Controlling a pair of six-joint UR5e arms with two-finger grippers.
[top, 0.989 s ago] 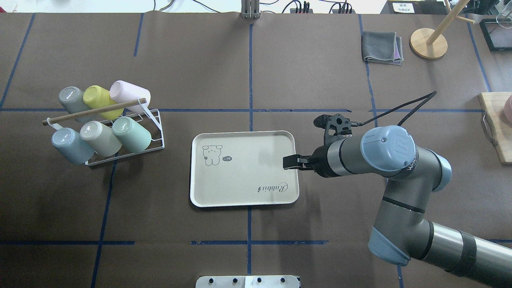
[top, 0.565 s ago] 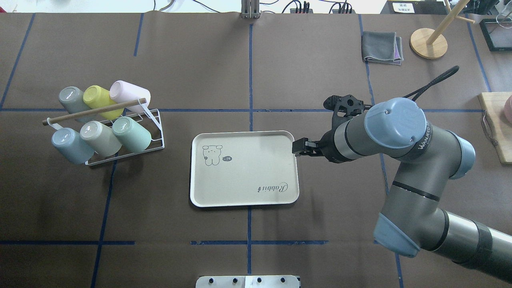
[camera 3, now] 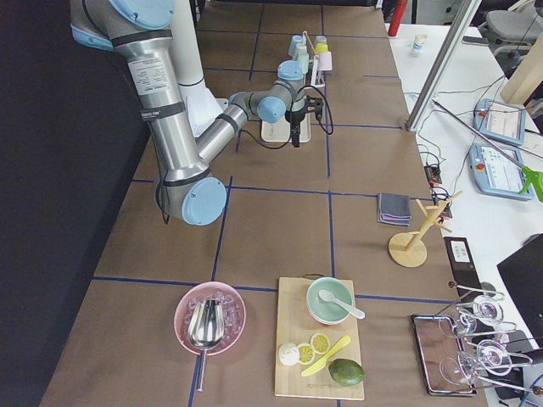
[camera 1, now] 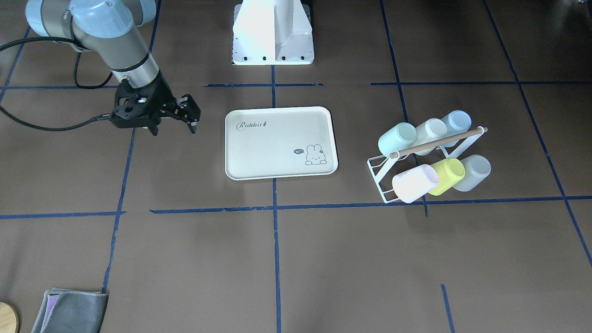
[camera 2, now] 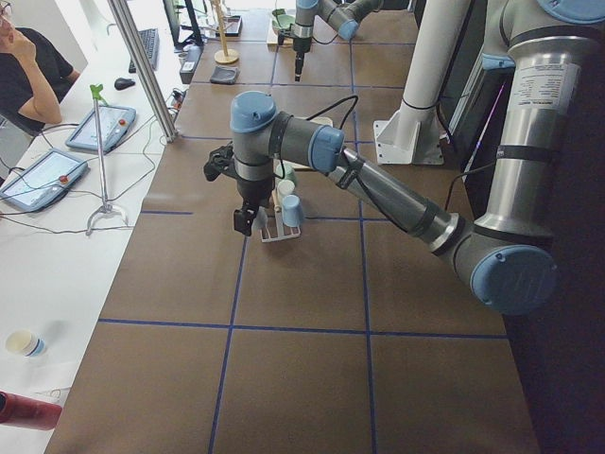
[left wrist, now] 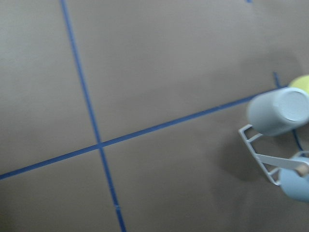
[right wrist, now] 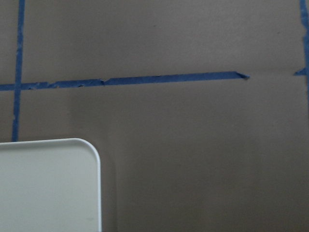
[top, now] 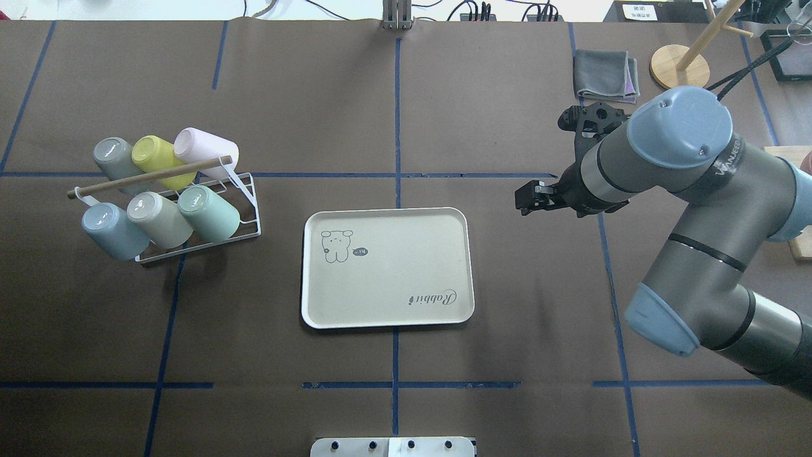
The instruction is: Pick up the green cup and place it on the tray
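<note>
Tray point(top: 393, 279) scripted "Rabbit", speech bubble point(camera 1: 299, 151) perhaps "hi", right pincer point(camera 1: 172, 129) spread empty nearby, left pincer point(camera 2: 244, 222) state unclear

The right arm point(top: 698, 266) is grey metal tubing with rounded pale-blue joint caps point(top: 682, 124), one showing small screws. Behind the black right gripper point(camera 1: 173, 130) sits a black bracket point(top: 593, 119) trailing a black cable point(camera 1: 60, 129). Farther behind the gripper runs white lettering point(top: 729, 157), perhaps a brand name.

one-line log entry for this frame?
right gripper open, empty, beside tray, apart | green cup on rack, untouched | tray empty | placement not done
</note>
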